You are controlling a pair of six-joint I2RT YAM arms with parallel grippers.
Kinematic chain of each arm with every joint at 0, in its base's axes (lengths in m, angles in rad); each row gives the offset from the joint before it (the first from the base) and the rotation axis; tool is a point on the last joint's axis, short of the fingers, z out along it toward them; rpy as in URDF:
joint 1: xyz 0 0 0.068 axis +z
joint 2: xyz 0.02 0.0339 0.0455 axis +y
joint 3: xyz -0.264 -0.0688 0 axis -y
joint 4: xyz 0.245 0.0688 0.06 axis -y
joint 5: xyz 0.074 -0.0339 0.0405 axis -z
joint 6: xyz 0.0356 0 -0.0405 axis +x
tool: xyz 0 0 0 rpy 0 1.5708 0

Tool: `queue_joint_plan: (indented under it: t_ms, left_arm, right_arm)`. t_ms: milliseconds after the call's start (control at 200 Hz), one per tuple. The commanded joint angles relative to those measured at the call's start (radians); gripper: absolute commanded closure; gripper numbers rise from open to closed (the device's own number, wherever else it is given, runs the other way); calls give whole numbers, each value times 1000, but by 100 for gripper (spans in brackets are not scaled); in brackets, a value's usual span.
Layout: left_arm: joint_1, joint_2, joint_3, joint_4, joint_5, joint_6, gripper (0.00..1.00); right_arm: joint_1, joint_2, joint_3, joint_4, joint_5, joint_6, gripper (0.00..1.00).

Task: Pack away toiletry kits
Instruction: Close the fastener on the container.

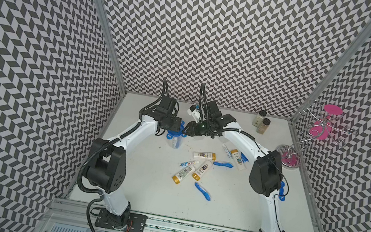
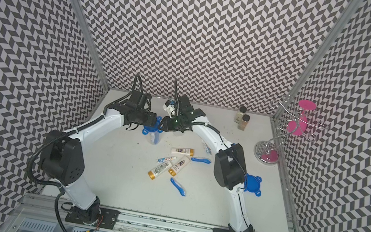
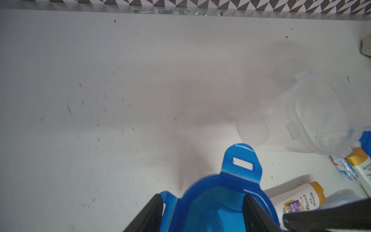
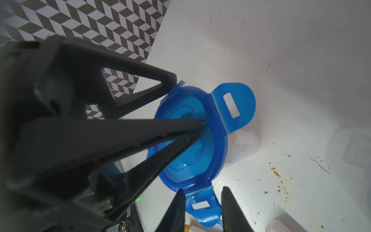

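The left gripper (image 3: 202,210) is closing over a translucent blue lid (image 4: 186,166), but is not clamped on it yet. The right gripper (image 4: 203,188) has its two fingers standing either side of one slotted tab (image 4: 208,215) of that lid. Whether they are pinching the tab cannot be told.

The lid is a rounded square with flat, slotted tabs sticking out from its sides. It sits on a clear cup (image 1: 175,143) that stands toward the back middle of the white table (image 1: 140,191). A second clear cup (image 3: 313,116), with no lid, is close by. A second blue lid (image 2: 253,182) shows past the right arm's elbow, nearer the table's right edge.

Loose on the table in front of the grippers are:
- Four white tubes with gold caps (image 1: 204,155).
- Two white-and-blue toothpaste tubes (image 1: 188,164).
- Two blue toothbrushes (image 1: 202,191) in plain view.

They lie scattered at different angles, some touching.

At the back right stand two black-capped spice jars (image 1: 263,126), side by side. Beyond them is one wire stand (image 1: 315,134) carrying pink discs.
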Motion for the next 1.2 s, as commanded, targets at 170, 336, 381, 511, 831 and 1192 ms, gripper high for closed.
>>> queue_joint_plan:
  t_ms: [170,336,381,511,831,1192]
  left_arm:
    - [-7,2,-42,-67,16,-25,36]
    - [-7,0,-53,-70,26,-28,37]
    - [-7,-2,-59,-69,29,-30,38]
    - [-5,-9,-75,-64,42,-40,38]
    - [-5,-31,-96,-62,65,-64,40]
    - [-6,-31,-110,-64,73,-78,42]
  right_arm:
    - [6,-37,65,-67,134,-91,57]
    - [8,-95,7,-116,129,-111,67]
    - [9,-108,-16,-117,113,-109,71]
    - [9,-113,-54,-112,114,-113,75]
    - [7,3,62,-93,64,-99,76]
    - [8,0,11,-84,76,-112,76]
